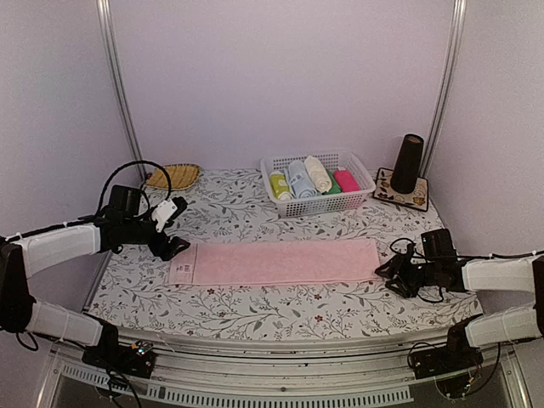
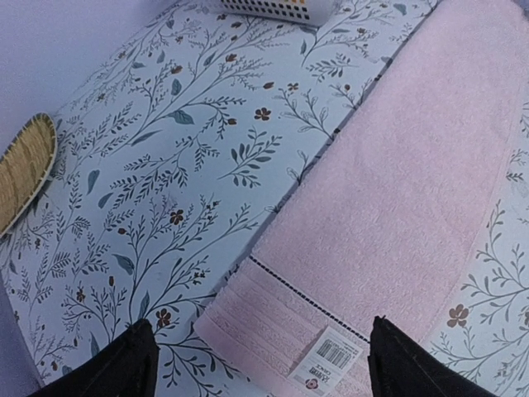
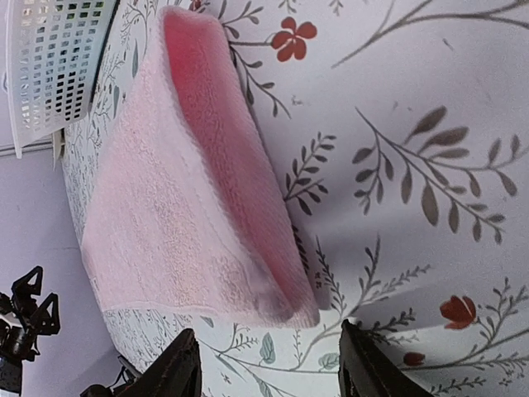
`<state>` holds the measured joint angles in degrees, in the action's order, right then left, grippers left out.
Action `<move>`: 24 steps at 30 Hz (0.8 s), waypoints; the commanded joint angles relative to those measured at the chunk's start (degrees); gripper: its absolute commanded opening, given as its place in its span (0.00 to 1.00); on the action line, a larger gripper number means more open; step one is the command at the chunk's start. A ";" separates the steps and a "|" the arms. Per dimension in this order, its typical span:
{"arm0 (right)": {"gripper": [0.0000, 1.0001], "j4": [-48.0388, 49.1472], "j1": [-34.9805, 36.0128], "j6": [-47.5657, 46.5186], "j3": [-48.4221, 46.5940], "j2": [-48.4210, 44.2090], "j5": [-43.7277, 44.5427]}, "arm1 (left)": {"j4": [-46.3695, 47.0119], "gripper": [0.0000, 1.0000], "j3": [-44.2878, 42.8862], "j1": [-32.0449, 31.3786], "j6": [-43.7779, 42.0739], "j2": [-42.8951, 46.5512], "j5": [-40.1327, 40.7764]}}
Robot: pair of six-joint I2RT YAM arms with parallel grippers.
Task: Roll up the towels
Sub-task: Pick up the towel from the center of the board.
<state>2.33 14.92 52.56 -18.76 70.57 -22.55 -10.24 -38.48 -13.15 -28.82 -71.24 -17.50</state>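
A pale pink towel lies flat as a long strip across the middle of the flowered tablecloth. My left gripper hovers over its left end, where a barcode label shows. In the left wrist view that gripper is wide open and holds nothing. My right gripper sits just off the towel's right end, whose edge curls up a little. Its jaws stand open with only tablecloth between them. A cream towel lies rolled in the basket.
A white mesh basket at the back holds yellow-green, light blue, green and magenta rolls beside the cream one. A woven dish sits at the back left. A dark cylinder stands on a coaster at the back right.
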 commanded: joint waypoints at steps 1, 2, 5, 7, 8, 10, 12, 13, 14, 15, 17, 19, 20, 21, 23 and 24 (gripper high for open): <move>0.58 -3.05 -0.15 3.97 3.84 -6.77 1.12 | 0.84 0.88 0.38 -0.55 0.19 0.27 -0.51; 0.59 -2.12 -0.04 4.82 4.98 -7.57 0.88 | 0.90 0.89 0.27 -0.51 0.18 0.05 -0.51; 0.61 1.98 0.89 8.12 7.79 -8.39 2.32 | 1.09 0.89 0.16 -0.49 0.25 -0.52 -0.28; 0.61 5.34 1.64 10.04 9.38 -7.79 3.39 | 1.10 0.89 0.03 -0.54 0.25 -0.87 -0.19; 0.63 6.57 2.12 11.18 9.66 -7.28 4.00 | 1.10 0.89 -0.02 -0.56 0.21 -0.99 -0.17; 0.64 8.94 3.35 12.70 10.10 -6.09 5.48 | 1.16 0.88 -0.02 -0.52 0.21 -1.06 -0.09; 0.64 12.26 4.70 14.37 10.73 -4.87 6.19 | 1.19 0.88 -0.02 -0.55 0.25 -1.14 0.00; 0.65 13.47 5.28 15.04 10.87 -4.24 6.56 | 1.24 0.88 -0.02 -0.53 0.25 -1.15 0.08; 0.66 14.64 5.75 15.81 11.00 -3.68 6.90 | 1.25 0.89 0.03 -0.53 0.25 -1.13 0.24; 0.67 15.38 6.22 16.75 11.03 -3.26 7.36 | 1.23 0.89 -0.01 -0.56 0.23 -1.09 0.27; 0.69 16.82 7.26 18.02 11.24 -2.70 8.69 | 1.26 0.89 -0.02 -0.49 0.25 -1.09 0.27; 0.70 18.14 8.42 19.88 11.87 -2.67 10.33 | 1.23 0.89 -0.02 -0.51 0.25 -1.06 0.43; 0.70 19.02 8.90 20.92 12.30 -2.69 11.01 | 1.33 0.89 0.06 -0.51 0.18 -1.03 0.45; 0.70 19.59 9.25 21.71 12.68 -2.71 11.67 | 1.41 0.89 0.07 -0.55 0.12 -1.03 0.52; 0.71 20.86 10.10 23.65 13.14 -2.43 12.52 | 1.43 0.89 0.08 -0.50 0.17 -1.09 0.61; 0.71 21.74 10.58 24.43 13.36 -2.21 12.89 | 1.58 0.89 0.15 -0.56 0.05 -1.12 0.70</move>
<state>23.49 23.73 72.07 -7.70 66.87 -13.61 -10.09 -38.48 -13.15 -28.82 -71.90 -17.17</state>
